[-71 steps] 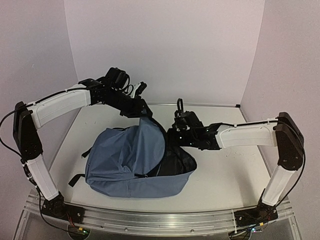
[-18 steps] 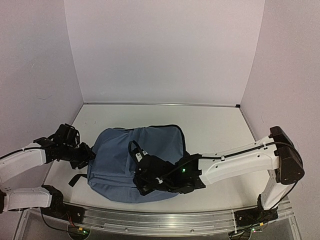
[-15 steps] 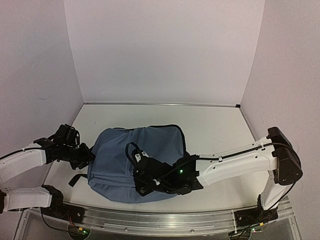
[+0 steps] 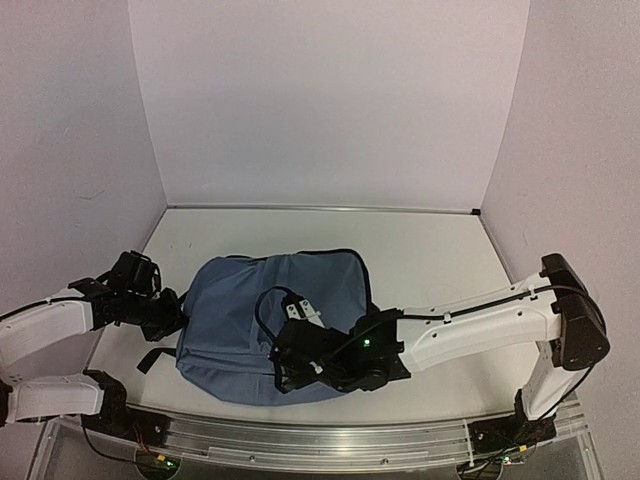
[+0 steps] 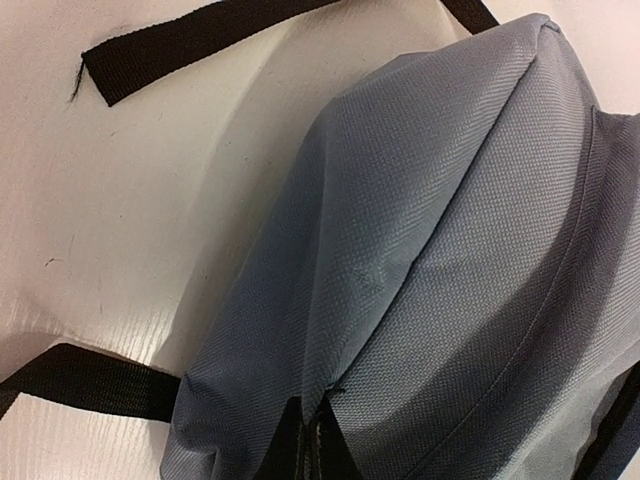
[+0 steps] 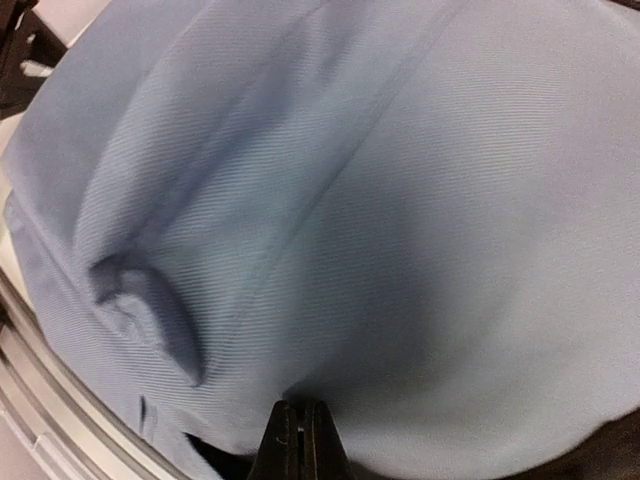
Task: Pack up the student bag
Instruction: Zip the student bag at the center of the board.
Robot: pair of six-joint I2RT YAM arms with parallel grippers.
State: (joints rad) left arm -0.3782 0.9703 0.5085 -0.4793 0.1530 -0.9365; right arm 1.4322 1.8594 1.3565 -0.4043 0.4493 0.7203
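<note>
The student bag (image 4: 250, 295), a slate-blue fabric backpack, lies flat in the middle of the table with its dark opening toward the right. My left gripper (image 4: 172, 312) is at its left end. In the left wrist view the bag (image 5: 450, 250) fills the right side of the picture, and the left gripper (image 5: 318, 440) is shut with a fold of blue fabric caught between its jaws. My right gripper (image 4: 285, 375) reaches across the bag's near edge. In the right wrist view it (image 6: 300, 425) is shut, its tips pinching a dimple in the bag (image 6: 380, 180).
Black straps (image 5: 190, 40) (image 5: 90, 380) trail from the bag onto the white table (image 4: 440, 260) at the left. The metal rail (image 4: 300, 440) runs just beyond the bag's near edge. Pale walls close in the left, back and right sides.
Both arms came down from holding the bag's opening up, and the bag now lies flat. Over the last second both grippers closed on its fabric. The right wrist shifted slightly right.
</note>
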